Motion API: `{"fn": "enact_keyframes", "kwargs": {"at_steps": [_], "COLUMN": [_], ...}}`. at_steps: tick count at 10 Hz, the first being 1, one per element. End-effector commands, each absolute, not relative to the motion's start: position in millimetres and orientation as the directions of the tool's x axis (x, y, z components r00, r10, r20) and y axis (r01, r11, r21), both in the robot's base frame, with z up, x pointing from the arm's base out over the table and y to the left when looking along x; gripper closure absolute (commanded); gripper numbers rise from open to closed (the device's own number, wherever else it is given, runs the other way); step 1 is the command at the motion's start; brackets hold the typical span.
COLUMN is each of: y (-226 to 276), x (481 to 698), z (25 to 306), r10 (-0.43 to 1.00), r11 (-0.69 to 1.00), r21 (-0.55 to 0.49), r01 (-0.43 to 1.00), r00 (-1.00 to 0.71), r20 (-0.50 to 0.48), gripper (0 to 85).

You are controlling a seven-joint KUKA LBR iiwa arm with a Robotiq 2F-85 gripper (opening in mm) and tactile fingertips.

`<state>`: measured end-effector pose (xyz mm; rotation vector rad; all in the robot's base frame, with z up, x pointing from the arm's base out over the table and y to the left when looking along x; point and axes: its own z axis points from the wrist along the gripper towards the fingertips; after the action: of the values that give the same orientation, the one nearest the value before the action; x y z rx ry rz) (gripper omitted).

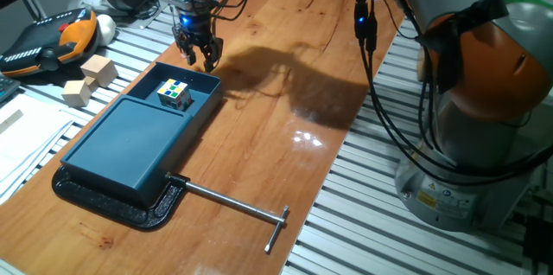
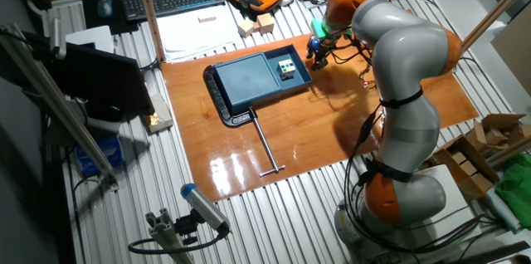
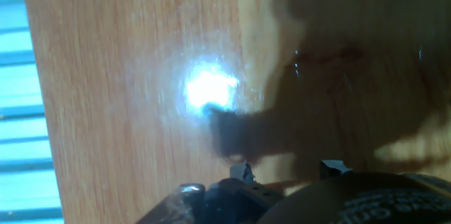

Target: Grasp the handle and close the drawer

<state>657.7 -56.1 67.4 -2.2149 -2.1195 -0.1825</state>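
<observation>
tool (image 1: 200, 57): jaws parted, empty, just beyond handle (image 1: 192, 74) | drawer (image 1: 180, 92): pulled out, small cube (image 1: 175, 93) inside | advice: lower squarely over end wall, grip it, push straight into box (image 1: 130, 145)

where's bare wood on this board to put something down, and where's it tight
Widest bare patch: the wooden board right of the drawer, reaching toward the cables. A smaller patch lies between the metal rod and the board's near edge. It is tight at the drawer's handle, where the hand hovers, open.
</observation>
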Motion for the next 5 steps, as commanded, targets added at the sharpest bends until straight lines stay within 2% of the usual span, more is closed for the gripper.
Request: {"fn": "enact_keyframes", "kwargs": {"at_steps": [1,5], "y": [-55.7,-52.3], "x": [658.4,662.2], "z": [67.2,62.7], "r10": [0.990,0.987], "r11": [-0.043,-0.050], "r21": [0.028,0.017], "r01": [0.999,0.999], "r00": [0.039,0.047], "r20": [0.136,0.154], "gripper": [32.0,23.0]}}
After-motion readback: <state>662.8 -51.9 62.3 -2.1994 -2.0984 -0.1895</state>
